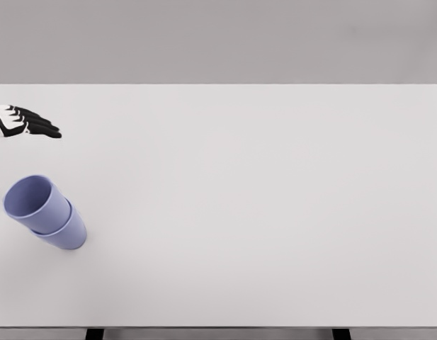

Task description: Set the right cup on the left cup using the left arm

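Two blue cups, upper cup point(35, 202) nested in lower cup point(68, 232), below my left hand point(30, 121), apart. Fingers extended, holding nothing.

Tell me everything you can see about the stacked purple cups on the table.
The stacked cups are two matching periwinkle-purple tumblers, smooth and matte like plastic, one nested inside the other. The upper cup's open mouth tilts toward the upper left, showing its hollow interior; only the lower cup's rim band and base show beneath it. The stack sits on the white table near its left edge, toward the front. Nothing grasps it: the left hand rests apart, farther back, fingers extended.
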### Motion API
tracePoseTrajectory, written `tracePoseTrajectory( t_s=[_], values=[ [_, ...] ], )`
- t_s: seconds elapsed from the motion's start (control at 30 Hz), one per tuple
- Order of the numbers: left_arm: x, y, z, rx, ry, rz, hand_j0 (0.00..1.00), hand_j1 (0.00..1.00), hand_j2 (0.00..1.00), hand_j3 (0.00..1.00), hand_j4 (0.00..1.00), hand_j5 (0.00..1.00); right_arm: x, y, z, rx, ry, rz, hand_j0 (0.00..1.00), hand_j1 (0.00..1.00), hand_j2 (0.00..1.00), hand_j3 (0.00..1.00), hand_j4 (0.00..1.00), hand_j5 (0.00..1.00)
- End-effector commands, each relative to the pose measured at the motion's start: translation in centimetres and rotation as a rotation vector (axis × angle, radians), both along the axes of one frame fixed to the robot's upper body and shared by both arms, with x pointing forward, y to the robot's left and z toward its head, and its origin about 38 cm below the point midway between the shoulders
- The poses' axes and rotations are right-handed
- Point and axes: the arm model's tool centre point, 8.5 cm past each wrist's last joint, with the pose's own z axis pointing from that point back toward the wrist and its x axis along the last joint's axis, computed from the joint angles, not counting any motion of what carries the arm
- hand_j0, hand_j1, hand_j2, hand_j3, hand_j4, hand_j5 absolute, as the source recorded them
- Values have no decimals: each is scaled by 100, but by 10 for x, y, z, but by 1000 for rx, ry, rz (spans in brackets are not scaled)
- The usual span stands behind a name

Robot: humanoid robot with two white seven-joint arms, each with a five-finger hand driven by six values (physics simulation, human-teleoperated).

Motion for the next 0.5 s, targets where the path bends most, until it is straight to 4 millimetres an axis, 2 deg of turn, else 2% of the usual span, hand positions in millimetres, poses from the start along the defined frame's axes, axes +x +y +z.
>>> tracePoseTrajectory(
  t_s=[0.0, 0.07, 0.1, 0.17, 0.23, 0.33, 0.37, 0.47],
  values=[
    [5, -7, 17, -44, -46, -14, 100, 100, 100, 100, 100, 100, 0, 0, 0, 1, 0, 1, 100, 100, 100, 100, 100, 100],
    [16, -30, 17, -96, -65, -80, 100, 100, 100, 100, 100, 100, 0, 0, 0, 1, 0, 1, 100, 100, 100, 100, 100, 100],
    [20, -40, 27, -126, -90, -107, 100, 100, 100, 100, 100, 100, 0, 0, 0, 1, 0, 1, 100, 100, 100, 100, 100, 100],
    [25, -53, 32, -149, -112, -144, 100, 100, 100, 100, 100, 100, 0, 0, 0, 1, 0, 1, 100, 100, 100, 100, 100, 100],
    [36, -92, 21, -217, -97, -244, 100, 100, 100, 100, 100, 100, 0, 0, 0, 1, 0, 1, 100, 100, 100, 100, 100, 100],
    [44, -135, 9, -289, -72, -350, 100, 100, 100, 100, 100, 100, 0, 0, 0, 1, 0, 1, 100, 100, 100, 100, 100, 100],
    [45, -147, 9, -308, -73, -380, 100, 100, 100, 100, 100, 100, 0, 0, 0, 1, 0, 1, 100, 100, 100, 100, 100, 100],
    [46, -164, 11, -329, -77, -424, 100, 100, 100, 100, 100, 100, 0, 0, 0, 1, 0, 1, 100, 100, 100, 100, 100, 100]
  ],
)
